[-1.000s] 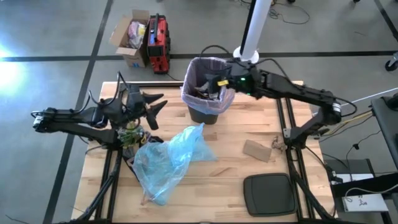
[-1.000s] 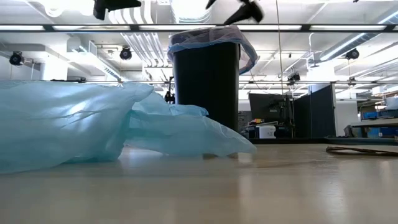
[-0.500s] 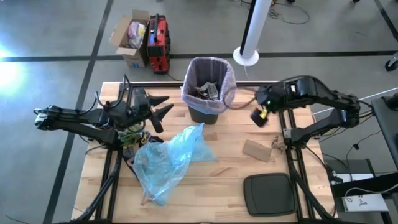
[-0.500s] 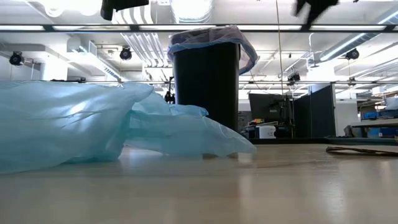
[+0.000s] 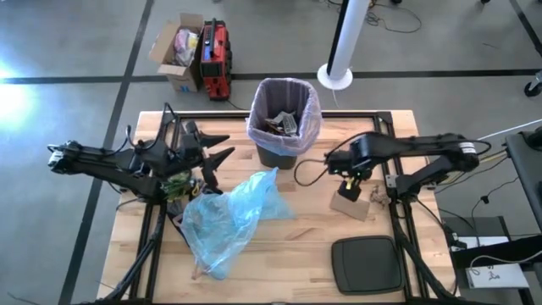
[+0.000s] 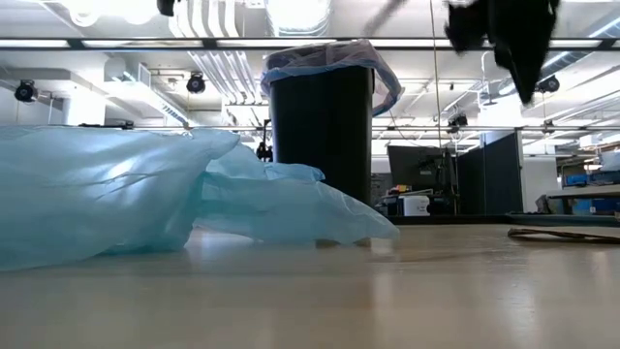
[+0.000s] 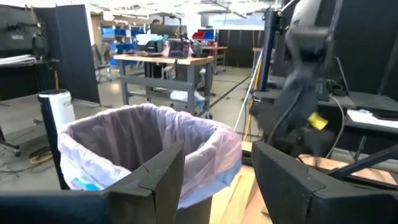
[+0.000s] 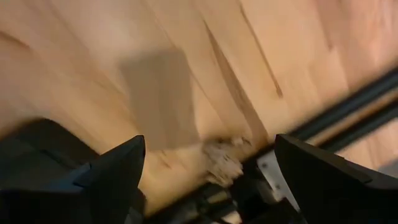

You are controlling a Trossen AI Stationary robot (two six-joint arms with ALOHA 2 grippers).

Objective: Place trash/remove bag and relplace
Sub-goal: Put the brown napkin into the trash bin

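The black bin (image 5: 284,127) stands at the table's far middle. It is lined with the pale pink-lavender bag (image 7: 149,140), and the bag holds trash (image 5: 279,124). My left gripper (image 5: 218,157) hovers open and level to the left of the bin, pointing at it, with nothing between its fingers (image 7: 163,177). My right gripper (image 5: 349,180) is open and points down, above a flat brown cardboard piece (image 5: 350,205) lying on the table. In the right wrist view that piece (image 8: 161,99) lies next to a small crumpled scrap (image 8: 224,160).
A light blue plastic bag (image 5: 229,216) lies spread on the table's near left and fills the left of the low view (image 6: 145,194). A black lid (image 5: 366,263) lies at the near right. The table's black frame rails (image 5: 394,178) run along the right side.
My right gripper has left the bin's rim, swung toward the table's right and near side, dropped lower and tipped from near level to pointing down over the cardboard piece. It has stayed open.
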